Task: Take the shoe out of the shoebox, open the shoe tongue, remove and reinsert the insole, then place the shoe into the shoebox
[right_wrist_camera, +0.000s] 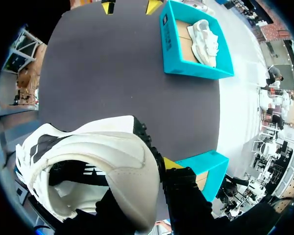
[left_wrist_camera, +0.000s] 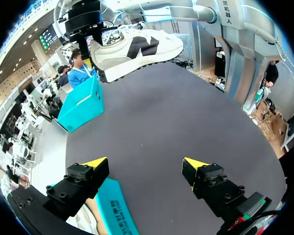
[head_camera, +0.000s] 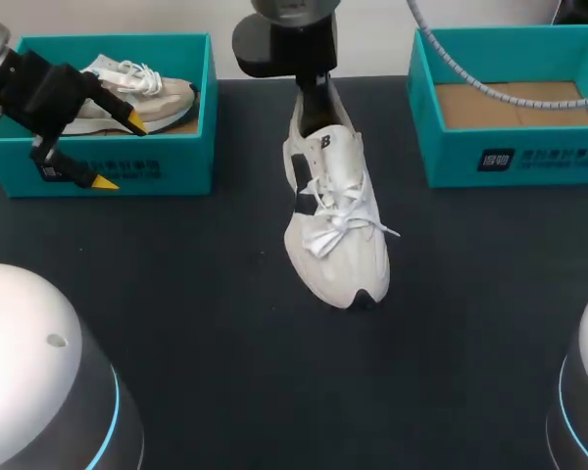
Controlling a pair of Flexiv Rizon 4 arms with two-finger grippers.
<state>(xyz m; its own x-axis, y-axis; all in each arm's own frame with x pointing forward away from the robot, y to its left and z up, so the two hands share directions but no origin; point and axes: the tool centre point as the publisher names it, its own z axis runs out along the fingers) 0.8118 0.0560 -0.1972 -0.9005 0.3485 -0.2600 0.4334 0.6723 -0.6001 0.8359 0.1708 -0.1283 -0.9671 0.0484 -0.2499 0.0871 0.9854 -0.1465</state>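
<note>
The white shoe (head_camera: 333, 211) was out of its box, near the middle of the dark table (head_camera: 176, 294), toe pointing toward the robot and laces tied in a bow. The right gripper (head_camera: 312, 86) was clamped on its heel. In the right wrist view a yellow-tipped finger (right_wrist_camera: 170, 163) pressed the outside of the heel wall of the shoe (right_wrist_camera: 88, 161). The other finger appeared to sit inside the opening, though it was largely hidden there. From the left wrist view the shoe (left_wrist_camera: 137, 49) hung in the air from that gripper (left_wrist_camera: 85, 27), about level. The toe did not touch the table.

The empty shoebox (head_camera: 514, 147), teal with a bare cardboard floor, stood well apart on the robot's right. In the right wrist view one corner of it (right_wrist_camera: 206, 164) showed just beside the gripper (right_wrist_camera: 154, 170).

On the robot's left stood a second shoebox (head_camera: 167, 166), also teal, with a second shoe (head_camera: 142, 93) lying in it. The left gripper (head_camera: 121, 152) hovered over that box's front wall with its fingers spread wide and nothing between them. In its own wrist view the left gripper (left_wrist_camera: 144, 166) showed bare table between the two yellow tips, and the box's rim (left_wrist_camera: 115, 205) lay under one finger.
</note>
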